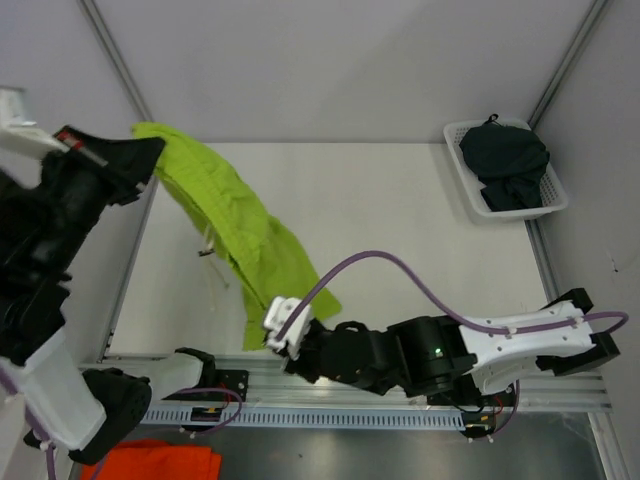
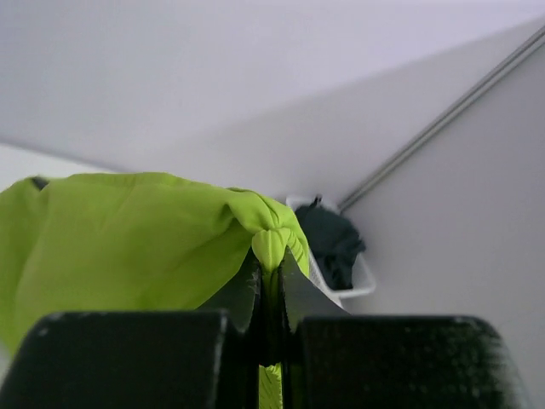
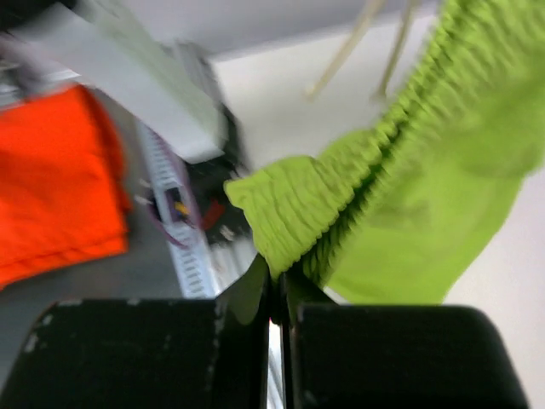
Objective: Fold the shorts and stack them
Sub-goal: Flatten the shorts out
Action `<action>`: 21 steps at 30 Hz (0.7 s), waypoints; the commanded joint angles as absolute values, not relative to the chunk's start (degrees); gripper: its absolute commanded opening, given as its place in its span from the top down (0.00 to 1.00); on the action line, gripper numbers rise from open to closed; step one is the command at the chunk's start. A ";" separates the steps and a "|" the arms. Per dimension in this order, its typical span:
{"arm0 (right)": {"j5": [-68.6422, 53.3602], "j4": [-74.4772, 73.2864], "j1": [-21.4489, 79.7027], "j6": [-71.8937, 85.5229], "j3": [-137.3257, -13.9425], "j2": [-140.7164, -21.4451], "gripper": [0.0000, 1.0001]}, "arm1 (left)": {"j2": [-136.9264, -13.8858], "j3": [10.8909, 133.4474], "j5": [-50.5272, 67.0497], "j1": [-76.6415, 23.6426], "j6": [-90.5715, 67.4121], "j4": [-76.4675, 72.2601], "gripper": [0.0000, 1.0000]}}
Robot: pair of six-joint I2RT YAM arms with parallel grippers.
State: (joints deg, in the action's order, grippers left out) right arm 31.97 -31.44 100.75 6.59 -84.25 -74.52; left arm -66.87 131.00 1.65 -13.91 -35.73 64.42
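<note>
The lime green shorts (image 1: 235, 225) hang stretched in the air between my two grippers, from the far left down to the table's near edge. My left gripper (image 1: 148, 140) is raised at the far left, shut on one end of the green shorts (image 2: 136, 247). Low near the front rail, my right gripper (image 1: 272, 325) is shut on the ribbed waistband of the green shorts (image 3: 341, 196). Their drawstrings (image 1: 210, 248) dangle below. The dark shorts (image 1: 508, 160) lie bunched in a white basket (image 1: 465, 190) at the far right, also seen as the dark shorts (image 2: 334, 243) in the left wrist view.
An orange cloth (image 1: 155, 462) lies off the table at the near left, the same orange cloth (image 3: 51, 183) in the right wrist view. The aluminium rail (image 1: 380, 412) runs along the near edge. Frame posts stand at the back corners.
</note>
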 commanded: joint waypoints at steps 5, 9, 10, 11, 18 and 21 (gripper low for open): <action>17.05 -38.24 107.23 -5.71 -108.71 -86.75 1.00 | -51.70 124.92 -10.19 -12.57 -36.29 48.28 1.00; 13.73 -33.58 99.72 -3.45 -103.31 -80.70 1.00 | -49.56 118.56 -12.74 -12.57 -35.51 41.23 1.00; 8.23 -30.88 96.71 -1.95 -100.66 -76.77 1.00 | -51.66 118.56 -12.74 -12.57 -35.07 40.79 1.00; 5.13 -29.11 93.37 -0.54 -97.68 -74.64 1.00 | -52.98 118.22 -12.66 -12.57 -34.81 40.35 1.00; -6.75 -22.86 68.76 8.78 -74.47 -62.77 1.00 | -61.95 99.24 -4.84 -12.57 -38.31 21.74 1.00; -10.80 -20.93 55.41 12.30 -64.54 -58.98 1.00 | -68.10 90.54 -1.06 -12.66 -41.47 11.04 1.00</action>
